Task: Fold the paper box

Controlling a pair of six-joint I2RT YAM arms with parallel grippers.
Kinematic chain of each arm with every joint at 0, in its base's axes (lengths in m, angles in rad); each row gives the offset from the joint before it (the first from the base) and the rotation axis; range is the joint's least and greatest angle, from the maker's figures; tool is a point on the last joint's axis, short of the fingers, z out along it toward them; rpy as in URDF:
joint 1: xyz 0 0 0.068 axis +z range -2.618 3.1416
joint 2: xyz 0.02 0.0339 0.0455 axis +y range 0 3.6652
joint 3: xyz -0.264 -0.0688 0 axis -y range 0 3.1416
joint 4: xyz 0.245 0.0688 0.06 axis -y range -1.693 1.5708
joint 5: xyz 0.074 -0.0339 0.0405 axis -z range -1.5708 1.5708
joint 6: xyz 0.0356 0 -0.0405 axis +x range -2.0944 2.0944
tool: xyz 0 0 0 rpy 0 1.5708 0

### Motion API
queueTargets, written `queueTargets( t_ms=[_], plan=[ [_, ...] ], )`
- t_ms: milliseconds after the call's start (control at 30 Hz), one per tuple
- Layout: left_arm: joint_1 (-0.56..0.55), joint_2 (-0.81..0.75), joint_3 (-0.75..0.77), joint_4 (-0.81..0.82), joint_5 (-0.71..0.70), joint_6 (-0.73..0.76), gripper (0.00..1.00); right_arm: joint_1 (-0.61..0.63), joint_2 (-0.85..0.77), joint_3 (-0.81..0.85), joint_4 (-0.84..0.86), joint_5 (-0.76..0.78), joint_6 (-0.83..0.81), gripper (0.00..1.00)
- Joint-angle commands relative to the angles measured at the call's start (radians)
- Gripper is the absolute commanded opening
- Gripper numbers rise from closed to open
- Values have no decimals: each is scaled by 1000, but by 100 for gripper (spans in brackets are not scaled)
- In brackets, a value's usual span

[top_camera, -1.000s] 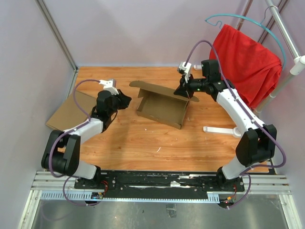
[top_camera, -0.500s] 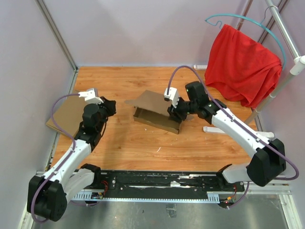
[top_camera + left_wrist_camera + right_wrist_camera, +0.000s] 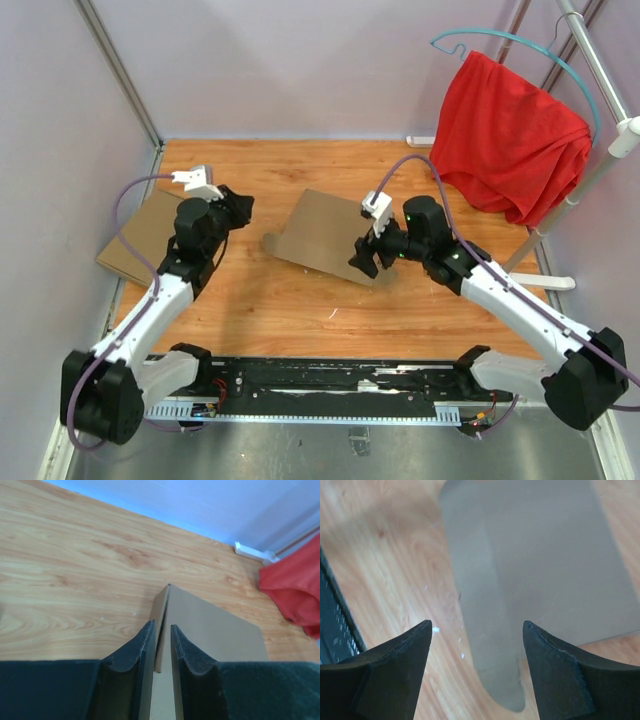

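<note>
Top external view: paper box (image 3: 322, 232) mid-table, lid down, nearly folded; a tab (image 3: 271, 240) at its 9 o'clock looks untucked. Right gripper (image 3: 361, 260), jaws wide and empty, at its 4 o'clock corner; left gripper (image 3: 239, 206), barely parted, empty, beyond 9 o'clock.

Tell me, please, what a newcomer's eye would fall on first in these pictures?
Most likely the red cloth draped on a hanger at the far right, vivid against the pale walls. Next comes the paper box, lid down in the middle of the wooden table, with the right gripper open at its near right corner. The left gripper hangs off to the left, near a second cardboard piece at the table's left edge.
</note>
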Motion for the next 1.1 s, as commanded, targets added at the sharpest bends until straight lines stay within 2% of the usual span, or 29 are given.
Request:
queueTargets(
  t_ms=[0, 100, 167, 300, 400, 700, 833, 933, 1067],
  plan=[
    [-6, 189, 115, 59, 225, 18, 24, 6, 124, 124, 92, 174, 167, 72],
    [-9, 312, 188, 57, 339, 31, 23, 1, 309, 226, 45, 225, 233, 63],
    [-23, 376, 229, 45, 373, 57, 23, -2, 431, 326, -34, 255, 261, 53],
    [-53, 509, 340, -73, 367, 115, 24, -8, 596, 405, -129, 268, 290, 46],
    [-66, 550, 337, -83, 355, 122, 24, -13, 626, 398, -134, 281, 310, 44],
    [-82, 643, 349, -139, 318, 135, 24, -27, 697, 434, -176, 289, 281, 44],
    [-84, 646, 312, -99, 311, 122, 25, -28, 641, 398, -135, 327, 295, 46],
    [-83, 636, 270, -37, 334, 112, 28, -40, 555, 345, -76, 348, 335, 59],
    [-84, 649, 243, 6, 356, 100, 30, -91, 453, 305, -64, 354, 482, 68]
  ],
)
